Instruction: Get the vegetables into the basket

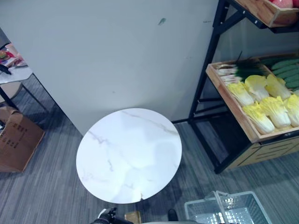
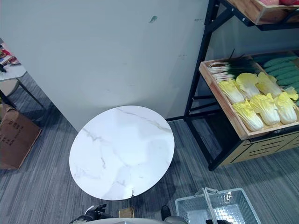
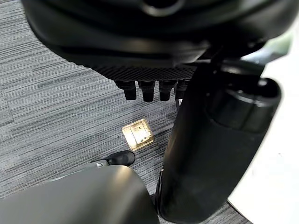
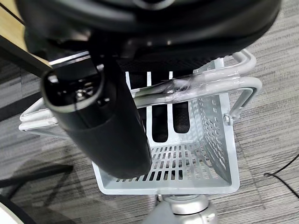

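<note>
Pale yellow cabbages [image 1: 271,109] lie in a wooden crate [image 1: 233,109] on the black rack at the right, with dark green cucumbers [image 1: 287,70] and a bunch of green onions [image 1: 238,71] behind them. A pale blue-grey plastic basket [image 1: 229,207] hangs low at the right, above the carpet. My right hand [image 4: 140,28] is shut on the basket's handles [image 4: 210,84], its fingers [image 4: 160,123] hooked under them. No vegetables lie in the basket [image 4: 187,182]. My left hand [image 3: 149,42] hangs over the carpet beside the table, holding nothing, its fingers relaxed.
A round white marble table [image 1: 128,154] stands straight ahead before a grey wall panel. The rack's upper shelf carries another wooden crate [image 1: 275,9]. A cardboard box [image 1: 16,140] sits on the floor at the left, near a small table [image 1: 11,72]. A floor socket [image 3: 138,134] lies below my left hand.
</note>
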Tool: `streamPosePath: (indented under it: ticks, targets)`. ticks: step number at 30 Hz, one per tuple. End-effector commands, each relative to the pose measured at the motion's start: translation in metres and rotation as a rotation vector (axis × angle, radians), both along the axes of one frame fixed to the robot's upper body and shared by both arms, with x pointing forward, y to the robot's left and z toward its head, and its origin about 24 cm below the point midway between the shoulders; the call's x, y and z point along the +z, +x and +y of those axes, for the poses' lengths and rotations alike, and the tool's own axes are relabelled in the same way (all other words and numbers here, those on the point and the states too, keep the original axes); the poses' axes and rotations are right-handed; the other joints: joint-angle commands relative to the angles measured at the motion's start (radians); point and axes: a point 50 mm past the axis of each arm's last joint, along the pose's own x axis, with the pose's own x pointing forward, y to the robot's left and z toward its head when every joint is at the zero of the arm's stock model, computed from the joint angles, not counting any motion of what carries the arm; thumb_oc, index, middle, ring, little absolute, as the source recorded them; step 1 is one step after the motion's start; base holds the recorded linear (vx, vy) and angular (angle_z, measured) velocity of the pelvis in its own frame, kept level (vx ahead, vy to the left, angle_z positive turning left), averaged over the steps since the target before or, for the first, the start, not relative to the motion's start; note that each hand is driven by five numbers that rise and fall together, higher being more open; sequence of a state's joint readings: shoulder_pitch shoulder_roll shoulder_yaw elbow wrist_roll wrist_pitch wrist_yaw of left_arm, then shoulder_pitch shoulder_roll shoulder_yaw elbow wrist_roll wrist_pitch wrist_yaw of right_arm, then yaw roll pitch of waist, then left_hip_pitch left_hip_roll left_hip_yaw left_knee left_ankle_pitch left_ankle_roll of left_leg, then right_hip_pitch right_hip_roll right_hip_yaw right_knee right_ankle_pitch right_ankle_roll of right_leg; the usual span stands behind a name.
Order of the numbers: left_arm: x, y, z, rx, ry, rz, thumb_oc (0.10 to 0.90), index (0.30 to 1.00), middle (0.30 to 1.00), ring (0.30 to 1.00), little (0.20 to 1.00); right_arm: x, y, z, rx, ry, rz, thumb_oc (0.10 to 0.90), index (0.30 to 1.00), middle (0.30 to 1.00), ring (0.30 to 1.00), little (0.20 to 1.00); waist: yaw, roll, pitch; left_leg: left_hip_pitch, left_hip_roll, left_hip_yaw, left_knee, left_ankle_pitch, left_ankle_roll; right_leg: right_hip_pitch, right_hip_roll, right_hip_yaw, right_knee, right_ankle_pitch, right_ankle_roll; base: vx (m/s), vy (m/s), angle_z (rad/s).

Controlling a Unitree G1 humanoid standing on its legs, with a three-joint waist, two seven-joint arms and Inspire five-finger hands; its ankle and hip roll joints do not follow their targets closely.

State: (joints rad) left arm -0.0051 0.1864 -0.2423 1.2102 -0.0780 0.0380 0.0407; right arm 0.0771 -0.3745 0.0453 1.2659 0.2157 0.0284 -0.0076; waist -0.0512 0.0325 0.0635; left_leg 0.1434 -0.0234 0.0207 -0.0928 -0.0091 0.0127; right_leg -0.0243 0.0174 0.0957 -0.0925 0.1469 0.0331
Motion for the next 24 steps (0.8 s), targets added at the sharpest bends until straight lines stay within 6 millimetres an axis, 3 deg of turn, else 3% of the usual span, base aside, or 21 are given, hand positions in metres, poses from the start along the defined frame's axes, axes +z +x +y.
streamPosePath:
  ticks: [1, 7, 9, 12, 13, 15, 17, 19, 20, 21, 23, 24]
  targets:
    - [0.002, 0.006, 0.01, -0.046, 0.054, 0.005, 0.9, 1.0, 1.0, 1.0, 1.0, 0.005, 0.023, -0.004, -0.148, 0.014, -0.14, 0.4, 0.3, 0.3, 0.3, 0.3, -0.038, -0.03, -0.009, -0.049, -0.008, 0.022, 0.006, -0.011, -0.03, 0.106, -0.048, 0.036, 0.011, -0.151, 0.091, 0.02, 0.025, -0.36]
    - [0.003, 0.009, 0.01, -0.052, 0.051, -0.004, 0.9, 1.0, 1.0, 1.0, 1.0, 0.003, 0.014, -0.004, -0.241, 0.026, -0.146, 0.4, 0.3, 0.3, 0.3, 0.3, -0.067, -0.023, 0.002, -0.052, -0.01, 0.075, 0.006, -0.018, -0.022, 0.068, -0.046, 0.101, 0.018, -0.133, 0.108, 0.0, 0.043, -0.33]
    - [0.004, 0.015, 0.01, -0.069, 0.055, -0.024, 0.9, 1.0, 1.0, 1.0, 1.0, 0.005, 0.03, -0.002, -0.231, 0.025, -0.194, 0.4, 0.3, 0.3, 0.3, 0.3, -0.08, -0.022, 0.022, -0.07, -0.007, 0.141, 0.006, -0.018, -0.015, 0.011, -0.039, 0.16, 0.034, -0.109, 0.131, -0.09, 0.053, -0.89]
    - [0.01, 0.033, 0.01, -0.097, 0.067, -0.083, 0.9, 1.0, 1.0, 1.0, 1.0, 0.01, 0.06, 0.005, -0.166, 0.034, -0.265, 0.4, 0.3, 0.3, 0.3, 0.3, -0.086, -0.027, 0.05, -0.099, 0.006, 0.229, 0.007, -0.01, -0.017, -0.068, -0.037, 0.164, 0.062, -0.076, 0.159, -0.13, -0.005, -1.26]
    - [0.012, 0.039, 0.012, -0.1, 0.076, -0.106, 0.9, 1.0, 1.0, 1.0, 1.0, 0.01, 0.067, 0.01, -0.151, 0.039, -0.288, 0.4, 0.3, 0.3, 0.3, 0.3, -0.083, -0.026, 0.063, -0.105, 0.019, 0.251, 0.006, -0.007, -0.021, -0.091, -0.047, 0.098, 0.091, -0.083, 0.159, -0.17, -0.082, -1.49]
    - [0.018, 0.052, 0.014, -0.097, 0.077, -0.151, 0.9, 1.0, 1.0, 1.0, 1.0, 0.012, 0.079, 0.017, -0.111, 0.048, -0.325, 0.4, 0.3, 0.3, 0.3, 0.3, -0.071, -0.011, 0.072, -0.132, 0.05, 0.298, 0.007, 0.012, -0.031, -0.097, -0.102, -0.118, 0.162, -0.139, 0.126, -0.18, -0.056, -1.19]
    - [0.02, 0.056, 0.015, -0.09, 0.078, -0.167, 0.9, 1.0, 1.0, 1.0, 1.0, 0.013, 0.085, 0.024, -0.085, 0.062, -0.342, 0.4, 0.3, 0.3, 0.3, 0.3, -0.069, -0.004, 0.072, -0.139, 0.07, 0.354, 0.012, 0.021, -0.032, -0.063, -0.147, -0.225, 0.229, -0.189, 0.105, -0.11, -0.002, -1.04]
    - [0.021, 0.059, 0.014, -0.087, 0.074, -0.179, 0.9, 1.0, 1.0, 1.0, 1.0, 0.012, 0.089, 0.03, -0.055, 0.078, -0.341, 0.4, 0.3, 0.3, 0.3, 0.3, -0.059, -0.005, 0.06, -0.137, 0.079, 0.416, 0.042, -0.008, -0.032, 0.028, -0.232, -0.28, 0.284, -0.236, 0.109, -0.07, -0.013, -1.03]
    - [0.021, 0.059, 0.014, -0.087, 0.074, -0.178, 0.9, 1.0, 1.0, 1.0, 1.0, 0.012, 0.088, 0.03, -0.055, 0.078, -0.34, 0.4, 0.3, 0.3, 0.3, 0.3, -0.058, -0.006, 0.06, -0.137, 0.078, 0.417, 0.044, -0.01, -0.031, 0.029, -0.233, -0.279, 0.283, -0.236, 0.11, -0.14, -0.067, -0.88]
    - [0.022, 0.061, 0.013, -0.084, 0.07, -0.187, 0.9, 1.0, 1.0, 1.0, 1.0, 0.012, 0.092, 0.032, -0.042, 0.082, -0.343, 0.4, 0.3, 0.3, 0.3, 0.3, -0.053, -0.009, 0.049, -0.153, 0.085, 0.451, 0.058, -0.009, -0.03, 0.066, -0.265, -0.298, 0.298, -0.22, 0.118, -0.11, -0.055, -0.82]
    - [0.021, 0.06, 0.014, -0.08, 0.069, -0.184, 0.9, 1.0, 1.0, 1.0, 1.0, 0.011, 0.091, 0.033, -0.037, 0.084, -0.335, 0.4, 0.3, 0.3, 0.3, 0.3, -0.044, -0.017, 0.036, -0.166, 0.087, 0.47, 0.067, -0.014, -0.03, 0.094, -0.281, -0.295, 0.288, -0.205, 0.127, -0.11, -0.073, -1.12]
    - [0.02, 0.055, 0.015, -0.069, 0.067, -0.17, 0.9, 1.0, 1.0, 1.0, 1.0, 0.009, 0.087, 0.036, -0.046, 0.096, -0.318, 0.4, 0.3, 0.3, 0.3, 0.3, -0.034, -0.034, 0.007, -0.186, 0.091, 0.519, 0.081, -0.013, -0.031, 0.15, -0.298, -0.292, 0.258, -0.161, 0.148, -0.12, -0.122, -1.3]
